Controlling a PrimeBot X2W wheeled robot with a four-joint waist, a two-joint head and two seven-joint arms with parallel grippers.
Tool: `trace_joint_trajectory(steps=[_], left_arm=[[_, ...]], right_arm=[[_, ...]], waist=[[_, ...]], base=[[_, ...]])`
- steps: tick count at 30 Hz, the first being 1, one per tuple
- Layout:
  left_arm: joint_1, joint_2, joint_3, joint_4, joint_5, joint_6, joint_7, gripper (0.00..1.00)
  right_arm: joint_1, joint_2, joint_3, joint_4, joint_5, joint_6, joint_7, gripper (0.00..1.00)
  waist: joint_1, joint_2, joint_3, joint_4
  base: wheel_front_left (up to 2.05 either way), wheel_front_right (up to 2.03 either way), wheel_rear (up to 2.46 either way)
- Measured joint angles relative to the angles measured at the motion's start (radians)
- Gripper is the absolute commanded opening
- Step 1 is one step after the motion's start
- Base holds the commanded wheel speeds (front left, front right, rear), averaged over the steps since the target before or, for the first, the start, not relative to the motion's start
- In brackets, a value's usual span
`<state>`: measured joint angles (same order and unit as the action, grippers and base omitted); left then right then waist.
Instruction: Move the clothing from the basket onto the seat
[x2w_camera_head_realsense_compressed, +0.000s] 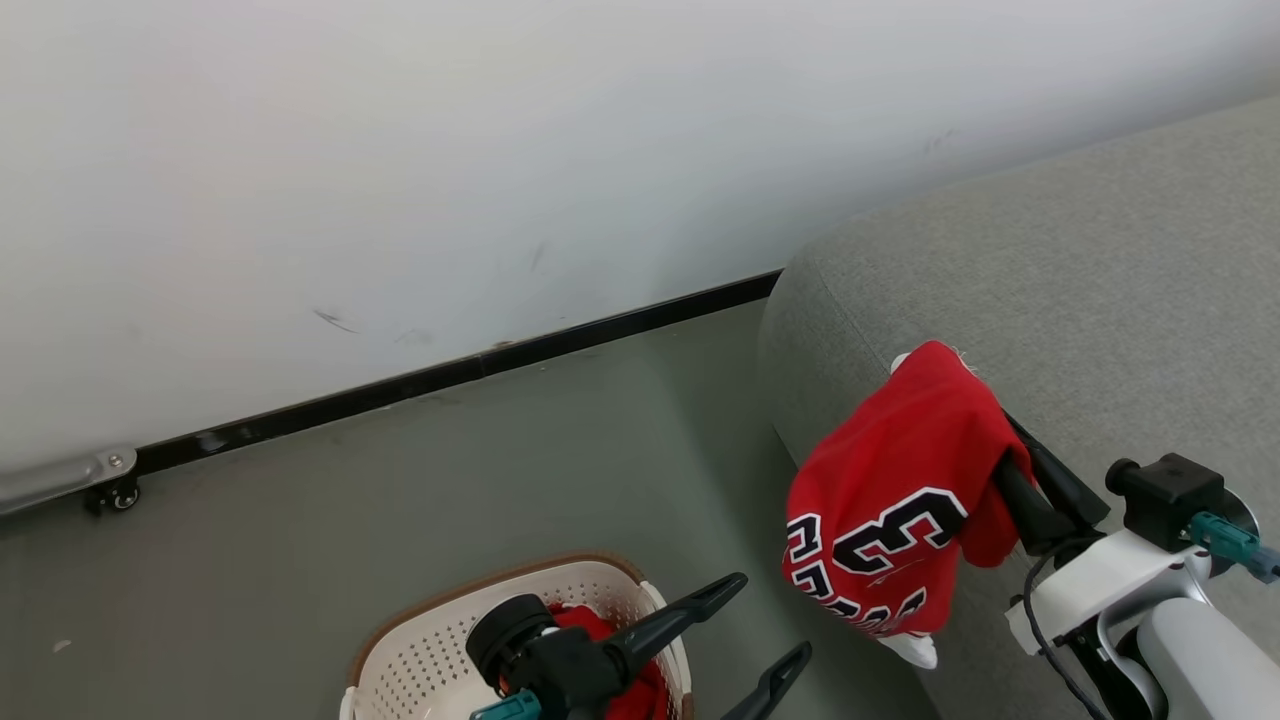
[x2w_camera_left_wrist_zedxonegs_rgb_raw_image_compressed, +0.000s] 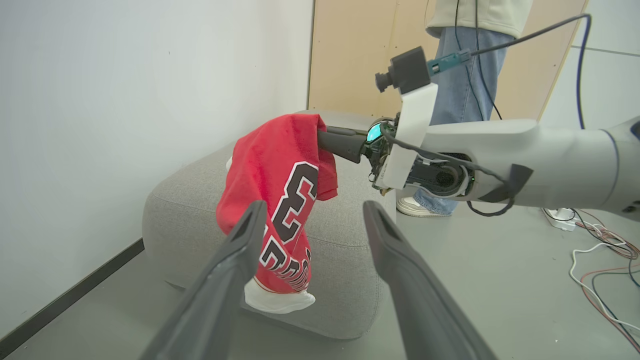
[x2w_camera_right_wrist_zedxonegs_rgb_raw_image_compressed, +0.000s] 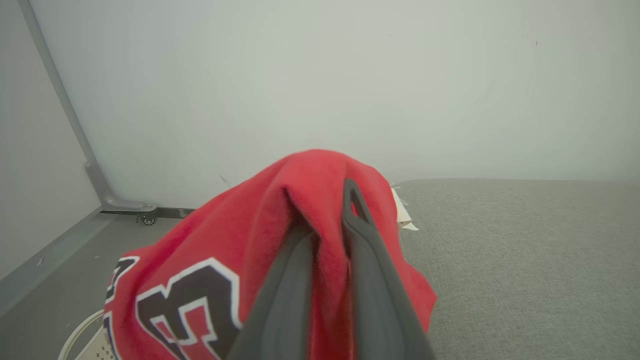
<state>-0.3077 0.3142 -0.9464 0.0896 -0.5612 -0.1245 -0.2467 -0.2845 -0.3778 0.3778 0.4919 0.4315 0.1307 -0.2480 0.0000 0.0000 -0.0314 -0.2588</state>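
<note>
Your right gripper (x2w_camera_right_wrist_zedxonegs_rgb_raw_image_compressed: 327, 215) is pinching the red jersey (x2w_camera_head_realsense_compressed: 900, 480), its two fingers closed narrowly on a fold of cloth near the garment's top. The jersey is hanging from that pinch with its long axis running downward. The big "3" is sitting above the black-and-white lettering, and a white edge (x2w_camera_left_wrist_zedxonegs_rgb_raw_image_compressed: 277, 300) is forming the lowest point. It is dangling at the rounded corner of the grey sofa (x2w_camera_head_realsense_compressed: 1100, 300), with its lower part hanging in front of the sofa's side, above the floor (x2w_camera_head_realsense_compressed: 500, 470). You cannot tell whether the cloth is touching the sofa.

Your left gripper (x2w_camera_head_realsense_compressed: 772, 615) is holding nothing. Its fingers are standing wide apart and pointing toward the jersey from just beside the basket (x2w_camera_head_realsense_compressed: 440, 630). The basket is sitting on the floor near the wall (x2w_camera_head_realsense_compressed: 400, 150), well to the left of the sofa, and more red cloth (x2w_camera_head_realsense_compressed: 600, 625) is lying inside it. In the left wrist view a person (x2w_camera_left_wrist_zedxonegs_rgb_raw_image_compressed: 465, 65) is standing beyond the sofa.
</note>
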Motion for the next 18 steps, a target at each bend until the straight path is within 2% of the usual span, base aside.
trace_joint_trajectory(steps=[18], left_arm=[[-0.029,0.053,-0.040,-0.062,-0.036,0.000,0.000,1.00]], right_arm=[[0.036,-0.005,-0.012,-0.045,0.009,0.000,0.002,0.00]], waist=[[0.0000,0.0000,0.030,-0.059]], base=[[0.00,0.00,0.00]])
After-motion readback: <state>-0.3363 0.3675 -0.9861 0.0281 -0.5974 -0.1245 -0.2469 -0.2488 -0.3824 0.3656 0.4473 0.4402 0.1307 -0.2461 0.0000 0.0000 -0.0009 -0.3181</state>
